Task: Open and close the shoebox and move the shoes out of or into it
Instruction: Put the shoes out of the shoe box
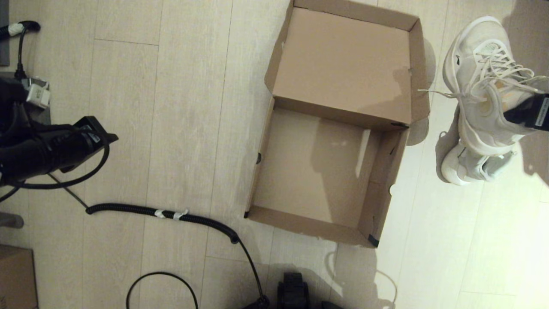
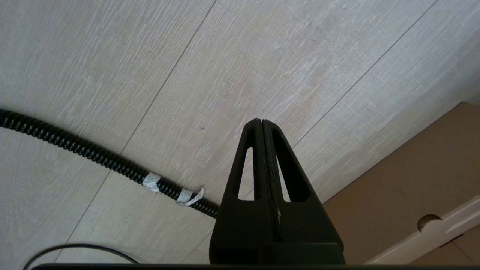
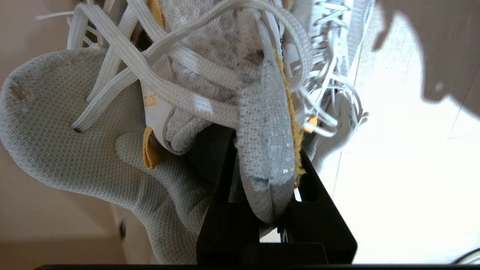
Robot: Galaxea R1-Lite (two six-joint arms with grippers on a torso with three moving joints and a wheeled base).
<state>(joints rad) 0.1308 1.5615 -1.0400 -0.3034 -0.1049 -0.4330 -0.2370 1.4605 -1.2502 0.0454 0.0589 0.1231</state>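
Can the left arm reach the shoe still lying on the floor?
Probably not: the left end effector sits far left, with the open shoebox between it and that shoe, beside which the right end effector holds the other.

We see warm, dim indoor light, with a blown-out white glare on the floor (image 1: 493, 240) at the right. Soft shadows fall inside the shoebox (image 1: 326, 171). Up close, the shoe (image 3: 93, 150) looks sharp against overexposed floor.

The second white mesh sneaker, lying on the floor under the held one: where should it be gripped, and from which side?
Probably at the heel collar of the lower white mesh sneaker, coming from above: the thin fabric rim suits narrow fingers, as the right end effector shows, pinching the other sneaker's tongue.
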